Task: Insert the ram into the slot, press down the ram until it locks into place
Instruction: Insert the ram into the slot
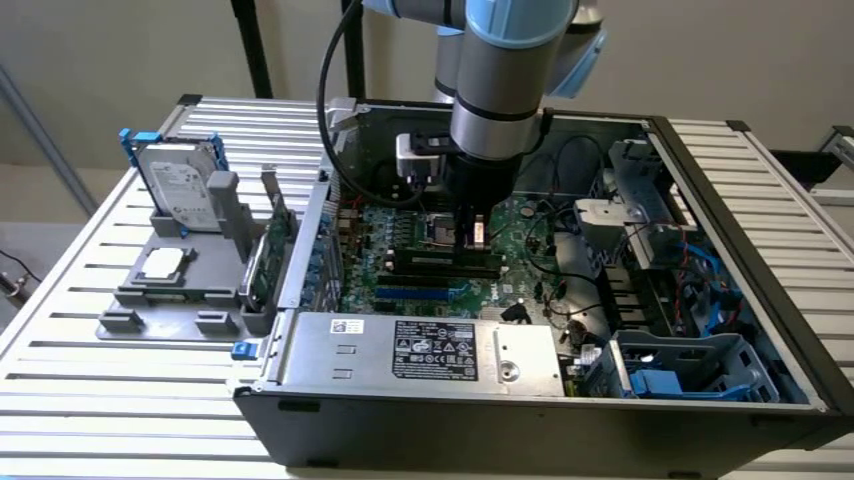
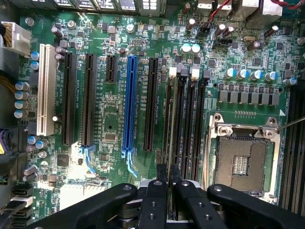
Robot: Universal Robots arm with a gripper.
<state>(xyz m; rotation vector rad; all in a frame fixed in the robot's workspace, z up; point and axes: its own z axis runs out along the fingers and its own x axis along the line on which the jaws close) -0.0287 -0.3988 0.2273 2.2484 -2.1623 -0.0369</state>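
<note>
Black metal pincer [image 2: 168, 172] clenched on thin green ram stick [image 2: 170, 155], its long axis lined up along the narrow black plastic slot [image 2: 173, 100] directly beneath.

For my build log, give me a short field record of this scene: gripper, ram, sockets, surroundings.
gripper: shut on the ram, inside the open computer case
ram: edge-on, lined up along the black memory sockets
seating: cannot tell
nearby: blue socket on one side, bare processor socket on the other
</note>
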